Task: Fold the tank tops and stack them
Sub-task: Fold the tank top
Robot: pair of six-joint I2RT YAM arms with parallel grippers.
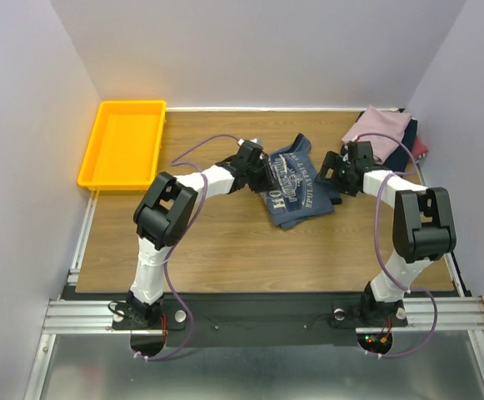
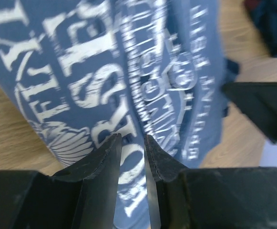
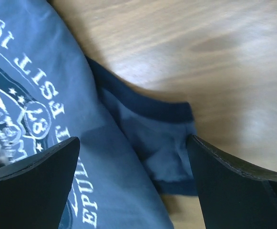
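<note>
Since the slate-blue tank top [image 1: 296, 187] is lying print-up and a bit skewed in the far middle of the desk [image 1: 225, 258], I'd say the step in hand is getting it squared up before any fold.

The right pincer [image 1: 331, 177] is fully released, jaws wide, hanging over the dark trim [image 3: 143, 102] on the top's right side with nothing in it. The left pincer [image 1: 265, 177] sits at the top's left edge, jaws narrow, blue cloth showing in the gap. Honestly can't tell if it's pinching or just hovering.

To do this well, I reckon the right one should bite the trim edge itself, not the loose layer under it. Then both pull level so the lettering [image 2: 81, 57] doesn't bunch.

Room-wise, the near half of the desk is bare wood, good for dragging toward. The pile of other tops [image 1: 383, 133] is in the far right corner, close behind the right arm [image 1: 421, 221], so no swinging back there. The yellow tray [image 1: 100, 167] is in the far left corner, well apart.
</note>
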